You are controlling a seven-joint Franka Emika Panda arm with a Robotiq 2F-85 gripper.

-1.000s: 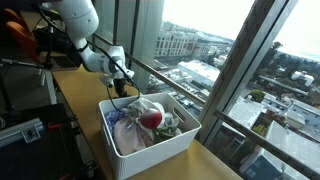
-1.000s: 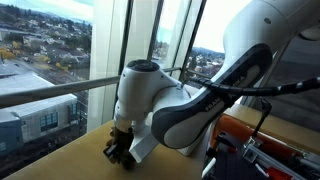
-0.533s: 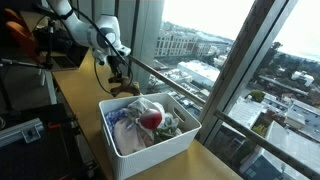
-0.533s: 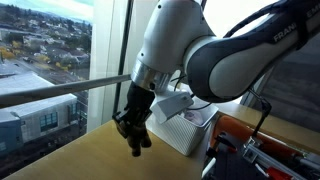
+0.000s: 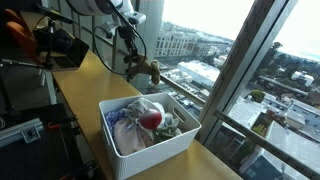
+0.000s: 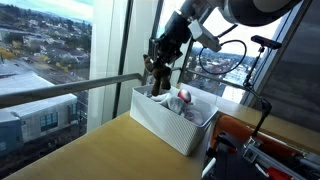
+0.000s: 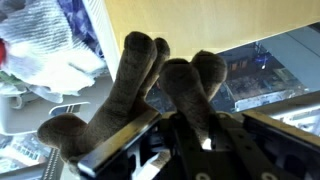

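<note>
My gripper [image 5: 134, 58] is shut on a brown plush toy [image 5: 145, 71] and holds it in the air above the far end of a white bin [image 5: 128, 160]. In an exterior view the gripper [image 6: 160, 58] and the toy [image 6: 156, 70] hang just over the bin's [image 6: 163, 126] back edge by the window. In the wrist view the toy's stubby brown legs [image 7: 150, 80] stick out from between the jaws [image 7: 190, 125]. The bin holds crumpled cloths and a red item [image 5: 151, 119].
The bin stands on a wooden tabletop [image 5: 85, 85] along a tall window with a metal rail [image 6: 60, 92]. A black laptop and equipment [image 5: 55, 45] stand at the table's far end. A red and black rack [image 6: 265, 150] is beside the table.
The arm has risen from the tabletop behind the bin, lifting the brown plush toy up and toward the window, to above the bin's far end.
</note>
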